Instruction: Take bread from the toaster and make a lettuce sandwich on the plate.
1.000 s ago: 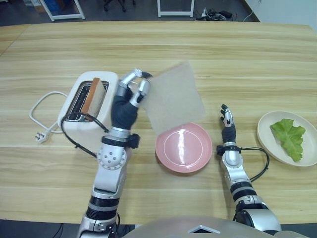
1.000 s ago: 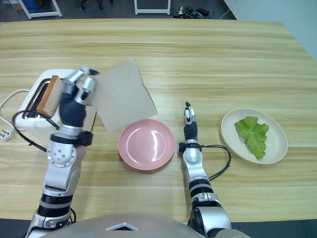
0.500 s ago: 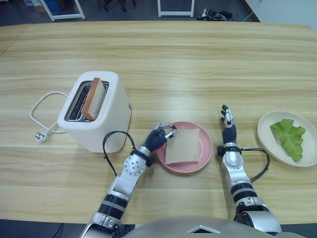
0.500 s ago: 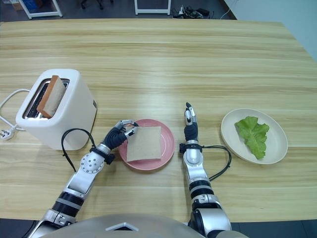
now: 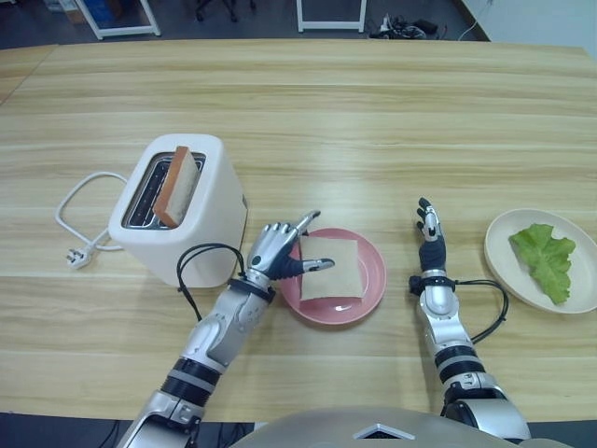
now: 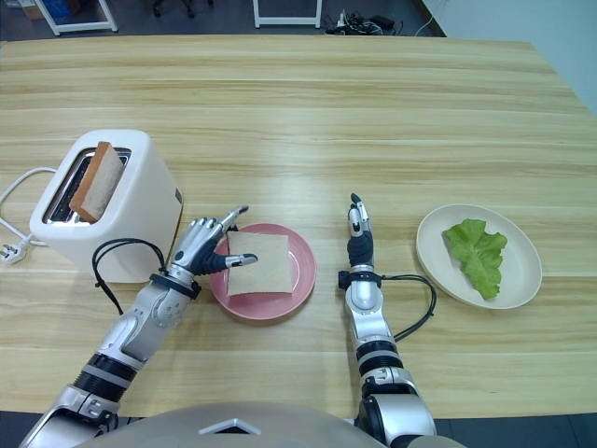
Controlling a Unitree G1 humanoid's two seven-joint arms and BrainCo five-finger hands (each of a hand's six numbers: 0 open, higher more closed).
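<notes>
Left eye view puts my left robot hand [image 5: 280,254] at the left rim of the pink plate [image 5: 375,285]. Its fingers are spread and grip nothing, and one dark fingertip lies over the edge of the first bread slice [image 5: 331,269]. That slice lies flat on the plate, a thin pale square with a matte, fine-grained face. I judge the first slice placed and the lettuce step next.

My right robot hand [image 5: 428,231] is held edge-up above the table [image 5: 373,112] between the two plates, fingers straight and empty. It is the nearer one to the lettuce [image 5: 544,259]. The leaf is crinkled, limp-looking and irregular, and lies in a shallow cream plate [image 5: 494,245], so it likely calls for a light pinch at one edge.

A second slice [image 5: 177,185], brown-crusted, leans in a slot of the toaster [image 5: 182,233]. The toaster is a smooth, rounded white box that may slide when I pull the slice out.
</notes>
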